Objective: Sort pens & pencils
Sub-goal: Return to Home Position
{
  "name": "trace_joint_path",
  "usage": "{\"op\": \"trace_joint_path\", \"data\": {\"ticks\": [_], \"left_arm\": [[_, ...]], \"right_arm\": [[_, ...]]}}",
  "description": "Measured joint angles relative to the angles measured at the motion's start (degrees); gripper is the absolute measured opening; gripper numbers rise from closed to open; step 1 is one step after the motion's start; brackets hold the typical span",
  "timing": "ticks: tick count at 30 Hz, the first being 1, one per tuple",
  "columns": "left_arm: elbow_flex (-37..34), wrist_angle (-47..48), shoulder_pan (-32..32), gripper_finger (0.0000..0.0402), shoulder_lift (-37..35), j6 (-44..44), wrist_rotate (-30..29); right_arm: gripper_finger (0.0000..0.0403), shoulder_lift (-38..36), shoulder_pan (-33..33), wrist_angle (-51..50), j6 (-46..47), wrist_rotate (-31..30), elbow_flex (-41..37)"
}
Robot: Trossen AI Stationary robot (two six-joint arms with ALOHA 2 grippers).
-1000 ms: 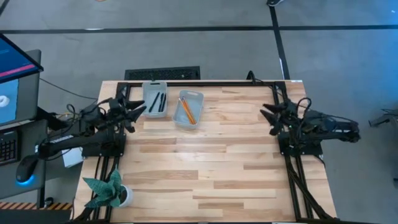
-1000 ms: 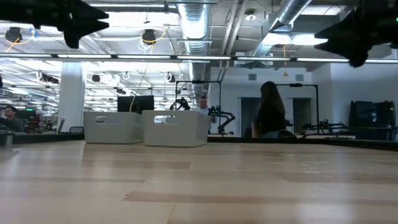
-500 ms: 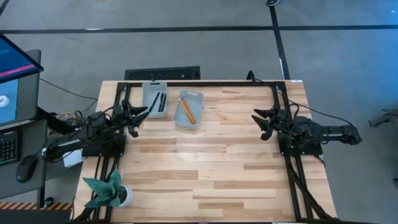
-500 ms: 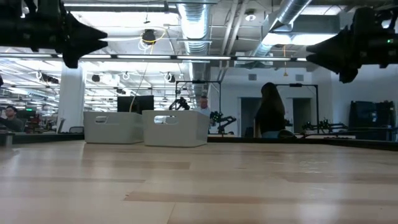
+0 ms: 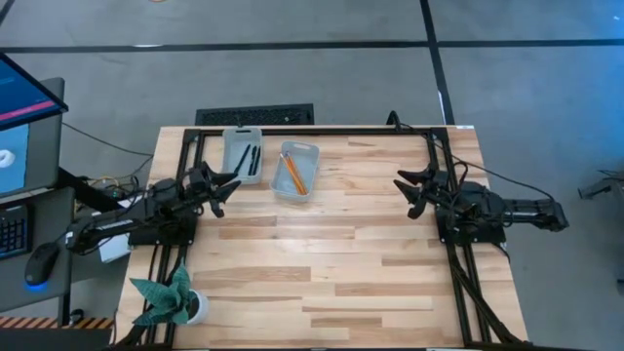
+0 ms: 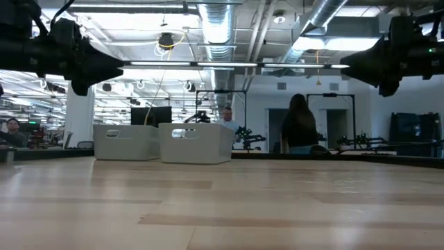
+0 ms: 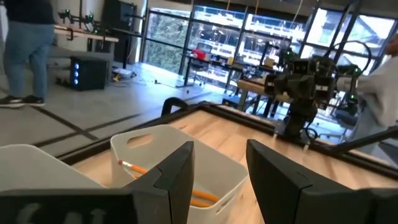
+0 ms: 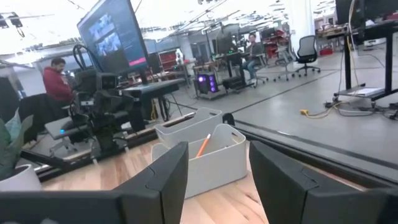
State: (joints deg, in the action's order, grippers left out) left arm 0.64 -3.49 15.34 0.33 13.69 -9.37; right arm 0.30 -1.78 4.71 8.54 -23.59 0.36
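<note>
Open-plan lab in the background, one person [image 6: 300, 123] standing far back in the low view, not involved. Wood table [image 5: 322, 263]: no loose sticks on the bare top that I can see. Change vs a second ago: both arms have come down lower. Left hand [image 5: 222, 187] was up beside the left bin [image 5: 228, 156], now sits lower and clear of it near the table's left edge. Right hand [image 5: 407, 195] came forward a bit, then hasn't moved for the last half second, well apart from both bins on the right side. Both hands released, fingers spread, nothing between them; both wrist views show an empty gap. My read: sorting is done and this is only the lowering to rest pose, no pick left. Pens [image 5: 250, 161]: thin black sticks lying lengthwise in the left bin, against its right wall. Pencils [image 5: 292, 174]: slim orange sticks lying at a slant in the right bin [image 5: 306, 153], just beside the left one; one tip leans up toward the rim in the right wrist view. Exact count in either bin unclear from above.
</note>
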Motion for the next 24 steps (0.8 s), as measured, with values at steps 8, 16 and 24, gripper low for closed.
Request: {"op": "trace_joint_path", "data": {"ticks": [8,16,24], "left_arm": [[0.0,0.1,0.0,0.0138,0.0,-2.8,0.0],[-0.1,0.4,0.0,0.0138,0.0,-3.4,1.6],[-0.1,0.6,0.0,0.0138,0.0,-3.4,2.6]], "right_arm": [[0.0192,0.0,0.0,0.0,0.0,-0.9,0.0],[0.0193,0.0,0.0,0.0,0.0,-0.9,0.0],[0.0194,0.0,0.0,0.0,0.0,-0.9,0.0]]}}
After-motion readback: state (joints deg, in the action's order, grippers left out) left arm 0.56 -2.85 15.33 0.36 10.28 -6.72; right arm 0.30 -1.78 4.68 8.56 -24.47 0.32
